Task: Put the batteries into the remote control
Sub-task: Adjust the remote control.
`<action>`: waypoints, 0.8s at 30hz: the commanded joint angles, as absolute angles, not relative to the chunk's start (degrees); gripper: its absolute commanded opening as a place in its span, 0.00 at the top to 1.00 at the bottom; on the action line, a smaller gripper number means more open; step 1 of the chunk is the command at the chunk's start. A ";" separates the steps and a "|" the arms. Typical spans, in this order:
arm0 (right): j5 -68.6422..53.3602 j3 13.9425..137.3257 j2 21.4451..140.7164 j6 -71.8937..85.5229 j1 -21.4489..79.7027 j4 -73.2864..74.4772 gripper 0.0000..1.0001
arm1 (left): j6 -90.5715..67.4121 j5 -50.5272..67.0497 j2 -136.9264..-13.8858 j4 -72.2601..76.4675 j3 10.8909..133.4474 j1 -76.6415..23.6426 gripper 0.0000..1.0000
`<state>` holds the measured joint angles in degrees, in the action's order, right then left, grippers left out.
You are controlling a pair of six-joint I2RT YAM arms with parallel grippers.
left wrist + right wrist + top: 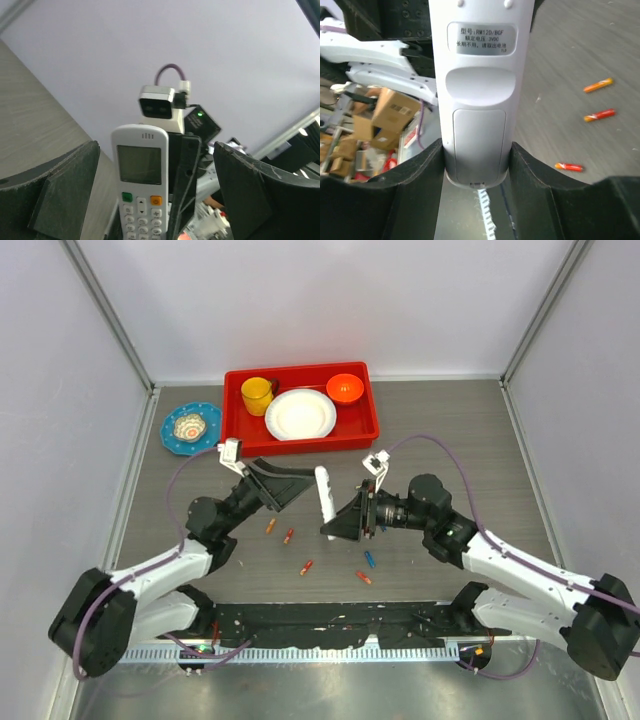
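The remote control [475,100] is clamped at its lower end by the right gripper [475,150] — rear cover shut; the left gripper [155,150] is spread wide, nothing held; batteries [306,567] are scattered on the table [480,440].

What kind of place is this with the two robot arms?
Probably a robot test booth in a lab. Plain pale walls box in one table, two arms are bolted at its edge, and practice props sit out: a red tray of dishes and loose batteries.

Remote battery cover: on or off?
On. The right wrist view shows the cover sitting flush in the back of the remote, with no recess exposed.
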<state>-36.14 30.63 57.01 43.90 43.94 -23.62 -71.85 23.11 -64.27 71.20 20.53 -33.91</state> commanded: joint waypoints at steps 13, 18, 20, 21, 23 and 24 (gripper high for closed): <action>9.84 51.77 60.20 14.68 54.40 25.58 0.80 | -46.23 -4.29 -50.89 6.86 37.53 -38.13 0.10; 9.84 52.82 61.70 15.38 55.99 24.52 0.80 | -45.44 -7.82 -54.49 8.60 38.59 -45.69 0.11; 9.67 52.82 62.05 15.99 56.07 24.17 0.80 | -46.23 -8.43 -54.75 10.80 37.36 -47.45 0.11; 9.58 52.91 62.14 16.17 56.07 24.08 0.80 | -46.58 -8.79 -54.93 12.99 36.92 -47.81 0.11; 9.58 52.91 62.57 16.70 56.16 23.91 0.80 | -47.19 -9.23 -55.54 14.23 36.56 -48.69 0.11; 9.75 52.91 62.75 16.79 56.25 23.73 0.80 | -47.20 -9.32 -56.07 15.11 36.65 -48.95 0.11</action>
